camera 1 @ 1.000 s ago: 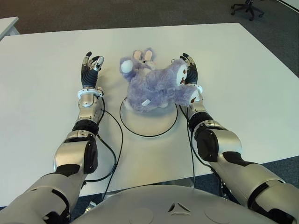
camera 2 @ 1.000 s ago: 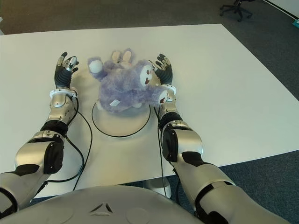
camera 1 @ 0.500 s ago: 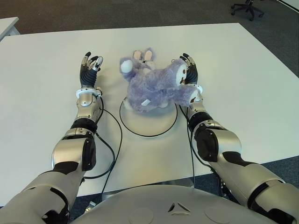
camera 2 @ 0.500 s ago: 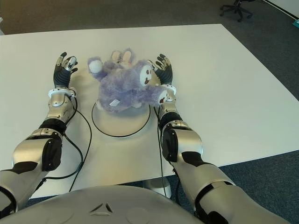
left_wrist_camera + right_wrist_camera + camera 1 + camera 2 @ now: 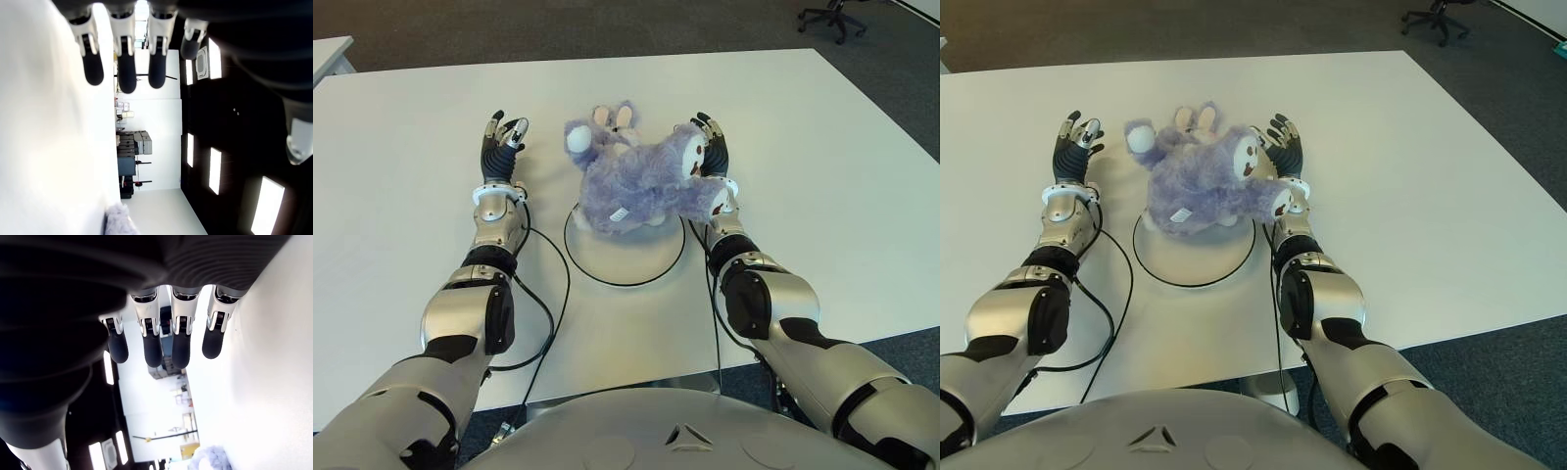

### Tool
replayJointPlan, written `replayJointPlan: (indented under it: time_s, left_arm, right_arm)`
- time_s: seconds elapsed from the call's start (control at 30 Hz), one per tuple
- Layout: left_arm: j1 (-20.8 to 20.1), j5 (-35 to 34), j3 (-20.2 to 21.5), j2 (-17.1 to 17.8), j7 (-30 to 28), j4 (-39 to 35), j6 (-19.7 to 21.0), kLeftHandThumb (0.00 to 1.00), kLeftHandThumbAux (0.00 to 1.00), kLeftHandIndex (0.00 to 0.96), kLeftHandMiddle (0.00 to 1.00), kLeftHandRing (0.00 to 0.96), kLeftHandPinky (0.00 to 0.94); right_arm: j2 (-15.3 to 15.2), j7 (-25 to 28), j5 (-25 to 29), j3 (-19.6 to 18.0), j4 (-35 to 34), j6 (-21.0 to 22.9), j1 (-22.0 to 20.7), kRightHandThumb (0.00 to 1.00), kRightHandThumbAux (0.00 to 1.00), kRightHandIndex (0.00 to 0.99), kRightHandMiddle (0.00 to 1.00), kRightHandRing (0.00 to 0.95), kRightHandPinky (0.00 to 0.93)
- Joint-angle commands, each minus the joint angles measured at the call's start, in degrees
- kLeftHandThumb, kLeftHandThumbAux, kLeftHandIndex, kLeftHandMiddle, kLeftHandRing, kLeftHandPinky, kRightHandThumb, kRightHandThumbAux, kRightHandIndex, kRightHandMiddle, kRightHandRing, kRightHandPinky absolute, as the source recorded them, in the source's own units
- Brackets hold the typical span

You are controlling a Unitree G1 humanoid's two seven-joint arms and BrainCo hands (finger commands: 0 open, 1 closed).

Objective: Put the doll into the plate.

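A fluffy purple doll (image 5: 641,181) lies on its side over the far half of a round white plate (image 5: 625,260) with a thin black rim. Its head and ears reach past the plate's far edge onto the table. My right hand (image 5: 712,147) stands at the doll's right side, fingers spread, right beside the soles of its feet. My left hand (image 5: 501,139) is to the left of the doll with a gap between them, fingers open and nothing in them. A tuft of the doll's fur (image 5: 117,221) shows far off in the left wrist view.
The white table (image 5: 822,196) spreads wide on both sides of the plate. Black cables (image 5: 548,294) loop along my left forearm onto the table. An office chair (image 5: 832,15) stands on the dark floor beyond the far right corner.
My left hand has barely moved. The doll and my right hand have not moved.
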Motion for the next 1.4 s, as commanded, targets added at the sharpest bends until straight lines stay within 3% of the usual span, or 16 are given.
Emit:
replayJointPlan:
  time_s: [0.03, 0.5, 1.4]
  left_arm:
    - [4.06, -0.42, 0.43, -1.57, -0.66, 3.69, 2.66, 0.000, 0.469, 0.073, 0.212, 0.217, 0.200]
    - [4.56, -0.10, 0.20, -2.75, 0.44, 4.68, 3.82, 0.000, 0.504, 0.131, 0.205, 0.199, 0.203]
    - [5.41, -0.23, 0.07, -3.59, 0.12, 4.08, 4.02, 0.000, 0.516, 0.147, 0.222, 0.235, 0.261]
  right_arm:
    - [1.02, -0.24, 0.92, -0.67, 4.77, 4.39, 7.66, 0.068, 0.744, 0.144, 0.171, 0.154, 0.147]
    - [0.91, 0.03, 1.01, -0.74, 4.71, 4.17, 7.69, 0.067, 0.742, 0.137, 0.164, 0.148, 0.146]
    - [0.98, 0.15, 0.82, -0.52, 4.60, 3.55, 8.22, 0.066, 0.743, 0.141, 0.167, 0.152, 0.145]
